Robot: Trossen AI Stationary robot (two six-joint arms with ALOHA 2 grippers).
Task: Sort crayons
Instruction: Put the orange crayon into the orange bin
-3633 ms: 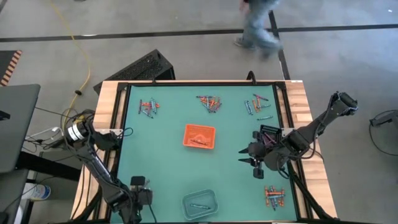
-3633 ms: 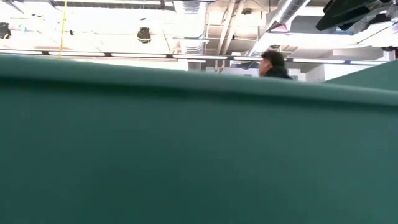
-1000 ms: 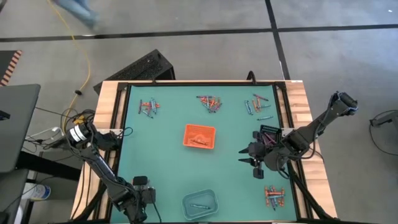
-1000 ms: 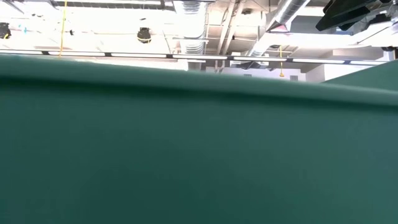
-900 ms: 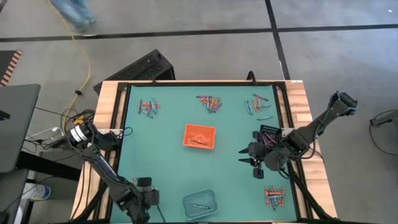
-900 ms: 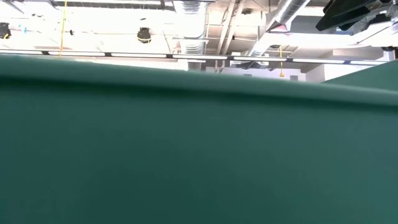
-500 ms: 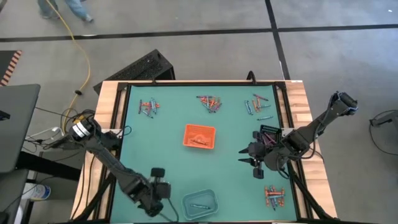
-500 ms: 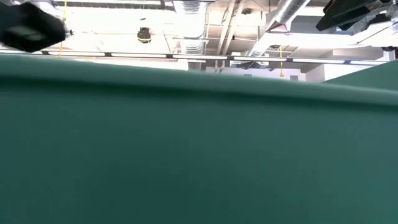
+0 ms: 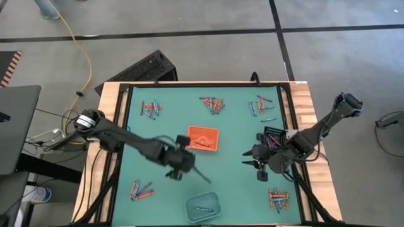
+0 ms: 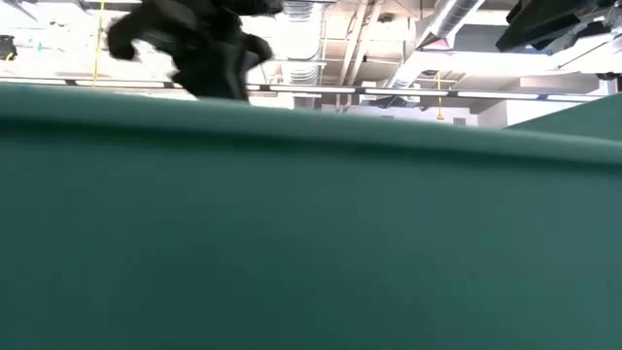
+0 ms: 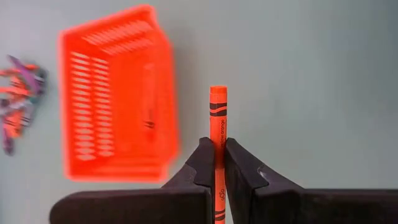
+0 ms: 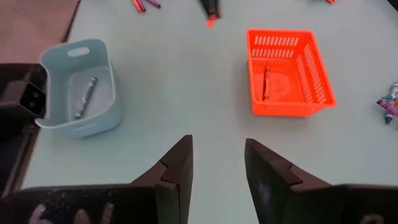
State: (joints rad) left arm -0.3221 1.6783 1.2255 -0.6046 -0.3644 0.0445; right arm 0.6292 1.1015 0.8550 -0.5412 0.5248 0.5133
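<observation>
My left gripper (image 9: 187,165) is above the middle of the green table, just near-left of the orange tray (image 9: 202,138), and is shut on an orange crayon (image 11: 217,118). It also shows in the low view (image 10: 199,53) and in the right wrist view (image 12: 211,7). The orange tray holds one crayon (image 12: 267,81). The clear tray (image 9: 203,207) at the near edge holds one crayon (image 12: 85,96). My right gripper (image 12: 217,162) is open and empty at the table's right side (image 9: 254,162). Crayon piles lie at the far edge (image 9: 214,104) and near left (image 9: 141,188). My left gripper pinches the orange crayon's shaft (image 11: 217,142) between its two fingers. The crayon lies along the fingers, and its free end (image 11: 217,93) sticks out past the fingertips. The fingers point down at the table. The crayon is lifted clear of the table.
More crayon piles lie far left (image 9: 150,108), far right (image 9: 261,106) and near right (image 9: 278,199). A black tray (image 9: 274,135) sits by my right arm. A raised dark rim (image 9: 129,88) runs around the table. Bare green mat lies between the trays.
My left gripper has swung from the table's near-left corner up and toward the middle, ending just beside the orange tray; it has come into the low view. The near-left crayon pile now shows where the arm stood. My right arm has kept still.
</observation>
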